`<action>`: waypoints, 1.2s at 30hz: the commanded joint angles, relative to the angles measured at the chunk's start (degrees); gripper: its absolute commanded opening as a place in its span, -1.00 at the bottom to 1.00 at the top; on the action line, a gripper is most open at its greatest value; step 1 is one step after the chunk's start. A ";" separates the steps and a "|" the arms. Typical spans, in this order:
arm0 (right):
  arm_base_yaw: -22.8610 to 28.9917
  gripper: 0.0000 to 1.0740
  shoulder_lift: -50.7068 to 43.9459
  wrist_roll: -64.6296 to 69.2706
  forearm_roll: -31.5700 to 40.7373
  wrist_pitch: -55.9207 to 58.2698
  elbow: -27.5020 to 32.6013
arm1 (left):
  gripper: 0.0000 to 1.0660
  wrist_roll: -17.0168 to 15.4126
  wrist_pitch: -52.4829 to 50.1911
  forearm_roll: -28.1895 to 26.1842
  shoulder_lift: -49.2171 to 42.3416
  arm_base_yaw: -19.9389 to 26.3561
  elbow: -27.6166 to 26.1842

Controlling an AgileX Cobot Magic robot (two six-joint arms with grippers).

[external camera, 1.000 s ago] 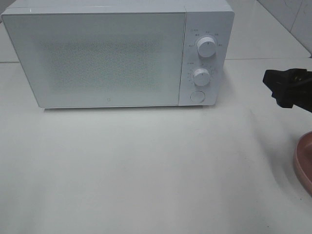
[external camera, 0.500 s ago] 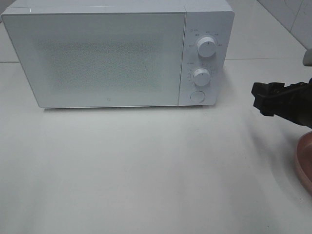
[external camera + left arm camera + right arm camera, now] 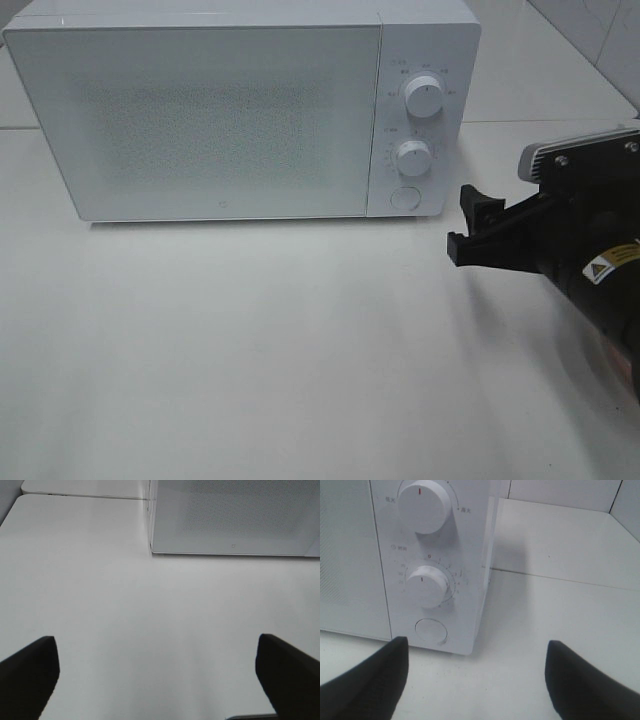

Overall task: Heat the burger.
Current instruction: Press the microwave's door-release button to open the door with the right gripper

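A white box-shaped microwave oven (image 3: 240, 110) stands at the back of the white table (image 3: 250, 350), its frosted door (image 3: 200, 120) closed. To the right of the door is a control panel with an upper white round dial (image 3: 424, 98), a lower white round dial (image 3: 412, 157) and a round white push button (image 3: 404, 197) below them.

The right tool (image 3: 465, 225), black and mounted on a dark arm with a small yellow warning label (image 3: 610, 262), hovers over the table just right of the oven's lower front corner. Its fingers (image 3: 365, 685) stand well apart with nothing between them, and its wrist view looks onto the lower dial and the button.

The left tool (image 3: 159, 680) has its black fingers (image 3: 27, 675) spread wide over bare table, empty, in front of the oven's door. It lies outside the high view.

Where the burger lies cannot be told from these views.
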 commanded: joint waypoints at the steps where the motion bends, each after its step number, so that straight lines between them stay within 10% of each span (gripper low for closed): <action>1: 4.41 0.34 2.46 -1.32 6.42 -6.36 0.00 | 0.87 -0.29 -0.74 0.11 -1.38 -0.17 0.17; 23: 9.74 0.28 7.51 8.59 12.26 -6.02 -5.33 | 0.87 -0.29 -0.74 0.17 -0.97 -0.17 0.17; 36: 9.74 -0.61 7.51 58.10 10.71 -1.78 -5.33 | 0.87 -0.29 -0.74 0.17 -0.97 -0.17 0.17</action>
